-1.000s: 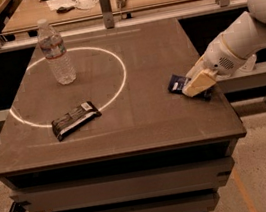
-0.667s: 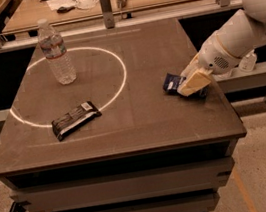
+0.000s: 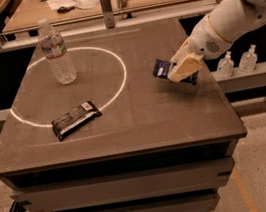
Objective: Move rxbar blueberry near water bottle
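Observation:
The rxbar blueberry (image 3: 162,67) is a dark navy wrapper with white lettering, held at the table's right side. My gripper (image 3: 181,69) is shut on it and holds it just above the tabletop, its left end sticking out past the cream fingers. The water bottle (image 3: 56,52) is clear and ribbed with a white cap, and stands upright at the back left, inside the white circle, well left of the gripper.
A black bar wrapper with a white label patch (image 3: 76,119) lies at the front left on the white circle (image 3: 120,74). Two small clear bottles (image 3: 225,65) stand on a ledge right of the table (image 3: 142,132). A cluttered bench runs behind.
My gripper has moved left and up a little with the rxbar blueberry in it, lifting it off the tabletop. The bottle and the black bar have not moved.

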`<action>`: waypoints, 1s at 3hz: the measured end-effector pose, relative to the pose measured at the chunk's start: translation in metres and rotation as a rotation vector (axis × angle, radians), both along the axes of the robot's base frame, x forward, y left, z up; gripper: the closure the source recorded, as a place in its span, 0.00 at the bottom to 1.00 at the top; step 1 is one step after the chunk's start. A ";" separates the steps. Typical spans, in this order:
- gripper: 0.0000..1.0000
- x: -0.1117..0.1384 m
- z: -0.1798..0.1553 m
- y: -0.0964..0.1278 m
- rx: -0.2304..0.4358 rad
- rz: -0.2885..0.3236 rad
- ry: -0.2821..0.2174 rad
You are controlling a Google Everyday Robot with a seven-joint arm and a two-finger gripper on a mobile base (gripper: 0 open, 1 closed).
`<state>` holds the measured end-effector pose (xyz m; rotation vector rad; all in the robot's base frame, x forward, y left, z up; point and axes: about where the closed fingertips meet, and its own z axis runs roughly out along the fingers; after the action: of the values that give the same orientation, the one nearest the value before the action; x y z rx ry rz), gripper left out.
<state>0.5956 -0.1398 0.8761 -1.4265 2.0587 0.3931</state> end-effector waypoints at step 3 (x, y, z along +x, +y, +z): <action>1.00 0.044 0.039 0.074 0.111 0.113 -0.043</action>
<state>0.6396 -0.0662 0.9153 -1.4754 1.8977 0.5108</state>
